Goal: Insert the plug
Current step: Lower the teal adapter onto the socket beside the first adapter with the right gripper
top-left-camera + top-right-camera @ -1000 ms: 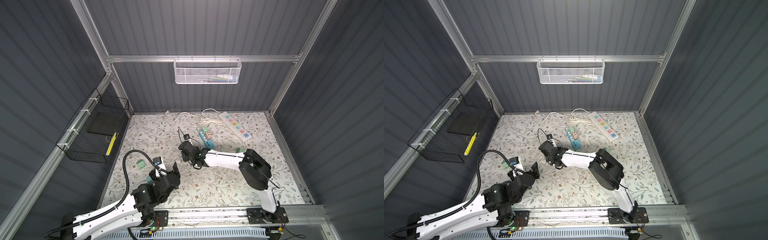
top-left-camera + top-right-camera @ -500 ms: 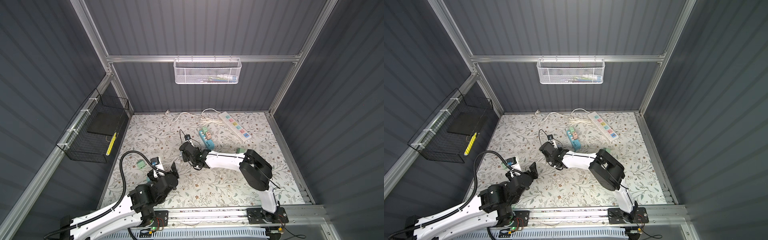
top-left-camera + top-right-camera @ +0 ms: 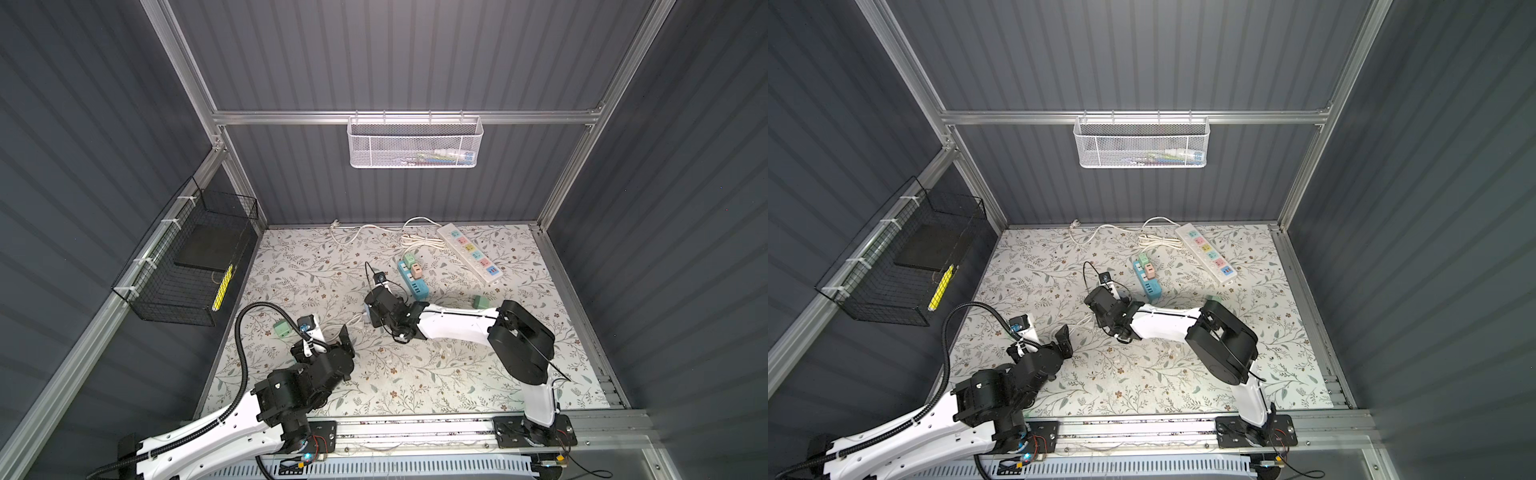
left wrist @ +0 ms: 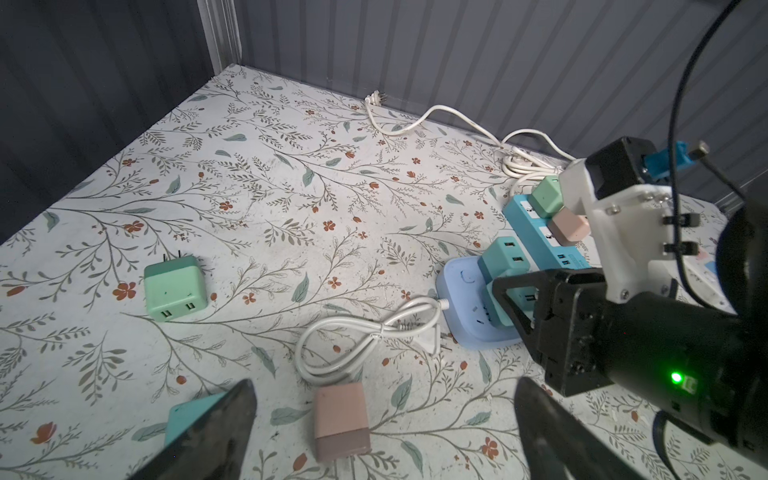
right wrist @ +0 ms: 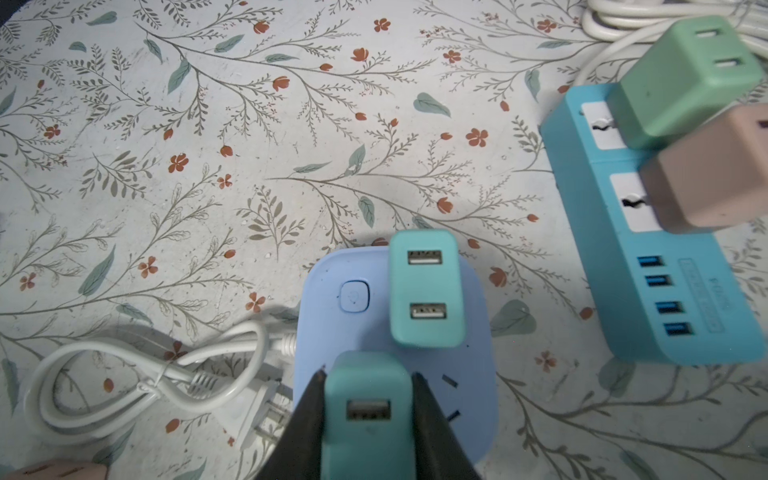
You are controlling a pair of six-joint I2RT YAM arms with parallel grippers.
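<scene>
- Nearest, along the bottom edge of both top views: aluminium rail [image 3: 415,428] carrying both arm bases.
- Lower left in both top views: left gripper [image 3: 327,337], jaws spread wide, nothing between them. Pink plug [image 4: 340,419] and coiled white cable [image 4: 376,336] on the mat just ahead.
- Loose green plug [image 3: 281,330] near the left edge of the mat.
- Centre: right gripper [image 5: 368,376] clamped tight on a teal plug [image 5: 368,415], held at a lavender socket block [image 5: 320,332]. Prongs hidden, so depth of seating impossible to tell. Second teal plug [image 5: 426,291] seated just beside.
- Floral mat [image 3: 415,374]: bare and roomy at lower centre, crowded further back.
- Beyond: blue power strip [image 3: 413,282] with green and pink plugs in it, label print too blurred to read.
- Farthest, upper right of the mat: white power strip [image 3: 467,253]. Grey ribbed walls all round, white mesh basket [image 3: 415,141] on the back wall.
</scene>
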